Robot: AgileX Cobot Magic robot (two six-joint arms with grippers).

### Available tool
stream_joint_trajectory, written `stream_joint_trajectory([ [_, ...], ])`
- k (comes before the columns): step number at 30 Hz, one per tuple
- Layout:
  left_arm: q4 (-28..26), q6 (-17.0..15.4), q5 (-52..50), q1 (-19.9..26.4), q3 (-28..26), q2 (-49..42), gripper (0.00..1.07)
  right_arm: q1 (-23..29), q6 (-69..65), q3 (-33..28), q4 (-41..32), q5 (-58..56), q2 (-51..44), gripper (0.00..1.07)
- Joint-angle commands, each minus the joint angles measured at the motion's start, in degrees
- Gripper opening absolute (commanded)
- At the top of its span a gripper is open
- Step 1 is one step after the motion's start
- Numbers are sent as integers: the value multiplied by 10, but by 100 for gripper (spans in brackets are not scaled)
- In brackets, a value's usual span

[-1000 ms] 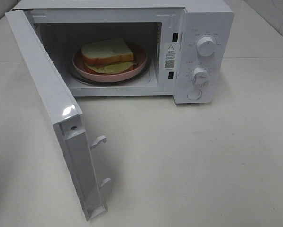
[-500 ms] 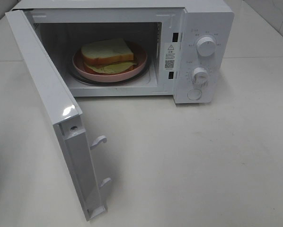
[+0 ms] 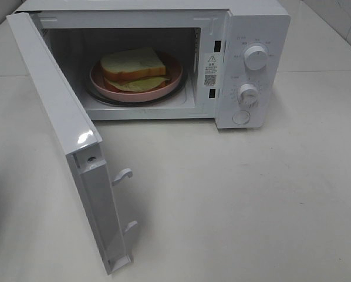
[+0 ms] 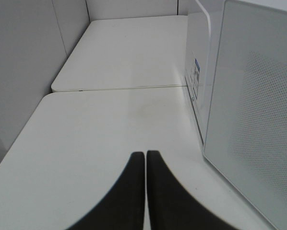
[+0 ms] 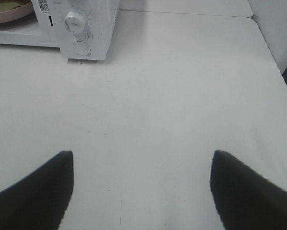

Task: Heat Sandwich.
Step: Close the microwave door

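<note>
The sandwich (image 3: 134, 66) sits on the pink plate (image 3: 174, 80) inside the open microwave (image 3: 257, 26). Soft, light bread would likely squash; the plate's rim seems the safer hold. The left gripper (image 4: 145, 155) is closed, empty; the right gripper (image 5: 141, 154) gapes, empty.

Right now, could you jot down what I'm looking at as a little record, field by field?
sandwich: on the pink plate inside the microwave
door: swung wide open
left gripper: shut, empty, over the table beside the door
right gripper: open, empty, over the bare table
progress: sandwich loaded, door not yet closed
</note>
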State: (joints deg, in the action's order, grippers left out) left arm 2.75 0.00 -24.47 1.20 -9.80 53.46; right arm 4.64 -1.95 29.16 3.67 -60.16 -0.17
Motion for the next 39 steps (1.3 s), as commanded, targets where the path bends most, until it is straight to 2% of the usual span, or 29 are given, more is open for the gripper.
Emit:
stream_joint_trajectory([
  [1,50,-44,-35,-3,-13,27,0,-1,-6,-2,1,6,-15,76],
  [3,83,-69,-51,-3,-17,45,0,-1,-6,-2,1,6,-15,76],
  [4,83,-69,-51,-3,-17,45,0,-1,-6,-2,1,6,-15,76],
  [5,113,-99,-69,-3,-19,63,0,-1,-6,-2,1,6,-15,76],
  [8,164,-143,-111,-3,-19,91,0,-1,-6,-2,1,6,-15,76],
  [9,164,-143,-111,-3,-19,91,0,-1,-6,-2,1,6,-15,76],
  [10,206,-158,-141,-3,-19,109,0,-1,-6,-2,1,6,-15,76],
  [14,249,-177,-211,-3,-19,154,0,-1,-6,-2,1,6,-15,76],
  [18,248,-175,-233,-9,-19,179,0,-1,-6,-2,1,6,-15,76],
  [22,242,-148,-234,-49,-26,203,0,-1,-6,-2,1,6,-15,76],
  [23,219,-125,-233,-73,-30,215,0,-1,-6,-2,1,6,-15,76],
  [24,202,-116,-233,-85,-32,223,0,-1,-6,-2,1,6,-15,76],
  [26,187,-109,-234,-96,-33,230,0,-1,-6,-2,1,6,-15,76],
  [28,148,-85,-241,-124,-33,250,0,-1,-6,-2,1,6,-15,76],
  [31,137,-73,-242,-140,-33,260,0,-1,-6,-2,1,6,-15,76],
  [32,120,-65,-252,-158,-33,269,0,-1,-6,-2,1,6,-15,76],
  [39,82,-62,-250,-197,-54,297,0,-1,-6,-2,1,6,-15,76],
])
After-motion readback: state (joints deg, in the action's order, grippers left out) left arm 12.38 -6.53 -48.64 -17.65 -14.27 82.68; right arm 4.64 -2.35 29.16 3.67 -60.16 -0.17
